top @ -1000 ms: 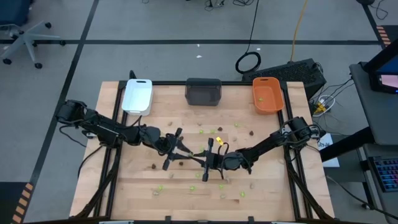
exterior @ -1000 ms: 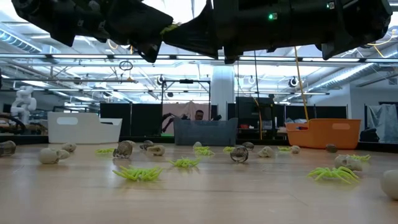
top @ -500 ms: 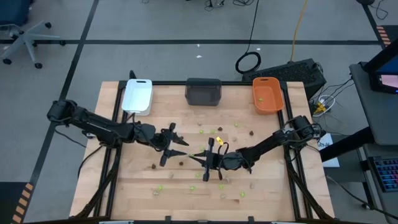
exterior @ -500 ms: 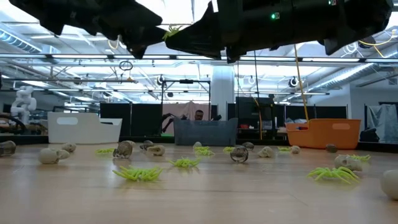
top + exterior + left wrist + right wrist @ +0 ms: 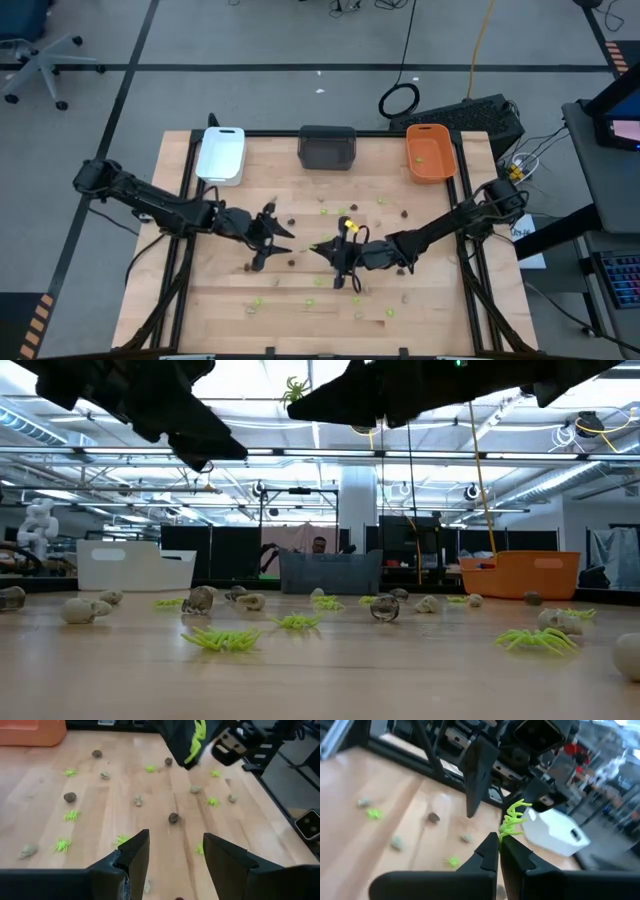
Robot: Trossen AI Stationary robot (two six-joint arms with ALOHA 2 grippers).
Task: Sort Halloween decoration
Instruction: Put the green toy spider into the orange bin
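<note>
My right gripper [image 5: 499,841] is shut on a lime green spider [image 5: 514,821] and holds it high over the middle of the table, as the low view also shows [image 5: 296,388]. My left gripper [image 5: 175,847] stands open just to its left [image 5: 272,238], with nothing between its fingers, which point at the spider [image 5: 196,740]. Loose Halloween decoration lies on the wood: green spiders [image 5: 222,639], pale skulls [image 5: 78,609] and dark pieces [image 5: 173,817]. My right gripper pinches the green spider by its lower end [image 5: 503,834], between the very tips of the two fingers. The fingers lie almost level and point toward the table's left. The spider stands up from the tips with its legs spread, lifted clear of the table.
Three trays stand along the far edge: white [image 5: 221,153], dark grey [image 5: 327,146] and orange [image 5: 431,154], the orange one with green pieces in it. More pieces lie scattered near the front [image 5: 257,300]. Both arms meet over the table's middle.
My right gripper has risen with the green spider and rolled about its own axis, staying shut on it. My left gripper has drawn back toward the table's left edge, away from the spider and the right gripper.
</note>
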